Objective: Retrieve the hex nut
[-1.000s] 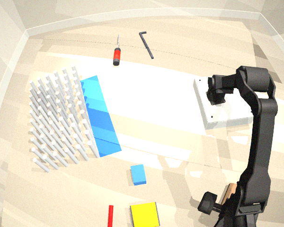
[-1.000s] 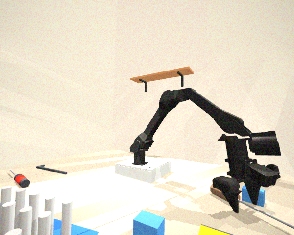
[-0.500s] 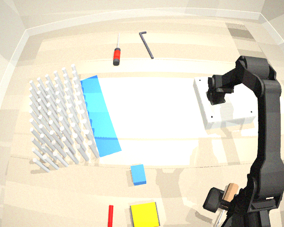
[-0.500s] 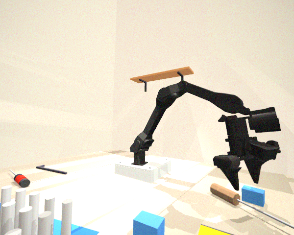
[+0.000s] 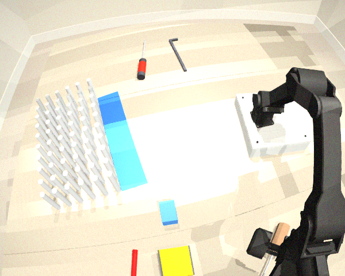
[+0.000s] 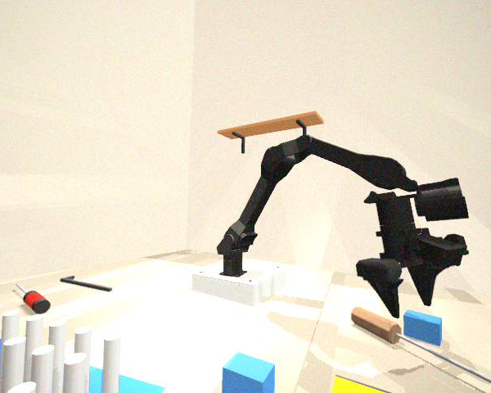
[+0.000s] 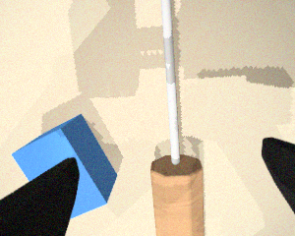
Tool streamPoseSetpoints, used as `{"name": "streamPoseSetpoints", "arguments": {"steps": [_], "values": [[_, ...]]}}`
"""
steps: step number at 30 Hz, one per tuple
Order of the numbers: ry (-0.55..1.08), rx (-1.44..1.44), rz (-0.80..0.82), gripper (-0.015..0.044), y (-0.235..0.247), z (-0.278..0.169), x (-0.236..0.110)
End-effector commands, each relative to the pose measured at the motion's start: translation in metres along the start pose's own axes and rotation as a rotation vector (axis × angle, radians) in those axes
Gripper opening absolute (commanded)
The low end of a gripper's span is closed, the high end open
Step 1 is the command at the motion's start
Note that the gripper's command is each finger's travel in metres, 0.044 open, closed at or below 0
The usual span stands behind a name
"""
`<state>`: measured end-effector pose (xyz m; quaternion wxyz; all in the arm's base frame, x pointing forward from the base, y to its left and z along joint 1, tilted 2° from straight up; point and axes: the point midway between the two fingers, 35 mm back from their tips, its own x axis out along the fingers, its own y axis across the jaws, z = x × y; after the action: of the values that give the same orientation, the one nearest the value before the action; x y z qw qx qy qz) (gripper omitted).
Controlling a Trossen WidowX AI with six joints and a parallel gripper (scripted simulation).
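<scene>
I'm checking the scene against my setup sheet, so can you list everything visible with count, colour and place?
spacers: many, white, standing in a grid at the left
strip: one, blue, flat along the grid's arm-side edge
screwdriver: one, red and black handle, far side
hex key: one, dark, beside the screwdriver
blocks: two, blue, one near the strip's end, one beside the gripper
pad: one, yellow, near edge
rod: one, red, beside the pad
pick: one, wooden handle with metal shaft, lying under the gripper
shelf: one, orange, on the wall
plate: one, white, under the arm's base
nut: not visible
gripper: one, black, open, above the pick handle, holding nothing
</scene>
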<state>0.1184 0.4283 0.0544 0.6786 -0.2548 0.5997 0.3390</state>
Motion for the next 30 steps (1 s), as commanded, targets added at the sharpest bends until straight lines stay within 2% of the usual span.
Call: {"name": "streamPoseSetpoints", "arguments": {"steps": [1, 9, 17, 30], "values": [[-0.025, -0.140, 0.008, 0.0440, 0.002, -0.002, -0.002], [-0.159, -0.961, -0.032, 0.0440, 0.005, -0.020, -0.008], [-0.274, -1.753, -0.179, 0.0440, 0.004, -0.043, -0.013], [-0.330, -2.466, -0.439, 0.0440, -0.001, -0.070, -0.017]]}}
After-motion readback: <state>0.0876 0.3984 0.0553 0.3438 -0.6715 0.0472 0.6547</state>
